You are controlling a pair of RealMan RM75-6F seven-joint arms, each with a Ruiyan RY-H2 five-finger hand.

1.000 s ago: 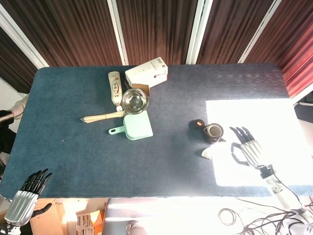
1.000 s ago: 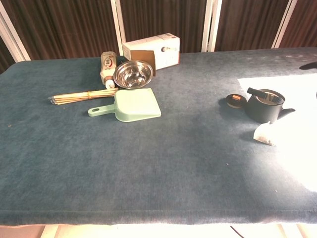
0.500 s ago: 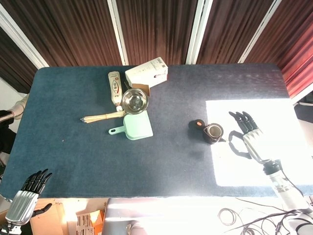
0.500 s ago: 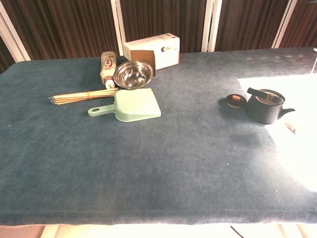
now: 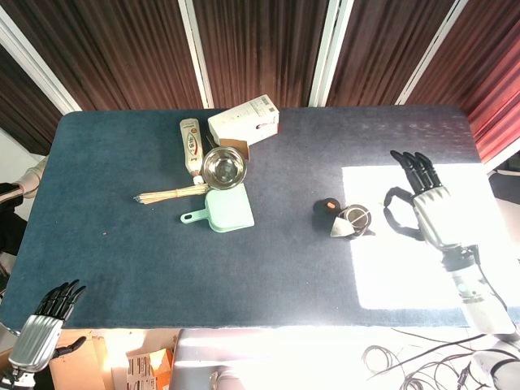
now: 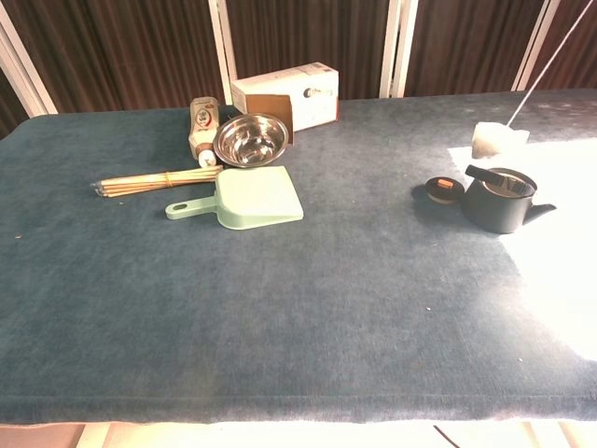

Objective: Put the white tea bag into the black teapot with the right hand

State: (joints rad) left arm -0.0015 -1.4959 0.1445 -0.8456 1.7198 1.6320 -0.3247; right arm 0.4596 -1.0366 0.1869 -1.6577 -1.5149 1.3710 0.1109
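We held our right hand (image 5: 428, 207) high beside the small black teapot (image 6: 501, 199) on the counter, apparently pinching the string, though that grip was unclear, so the white tea bag (image 6: 492, 140) dangled just above its open mouth, ready for lowering.

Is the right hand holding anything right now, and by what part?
Yes: the white tea bag hangs above the black teapot from its string, which runs toward the right hand; the grip itself isn't visible.

Tea bag (image 6: 492, 140) above teapot (image 6: 500, 199), lid (image 6: 444, 189) just left of it.
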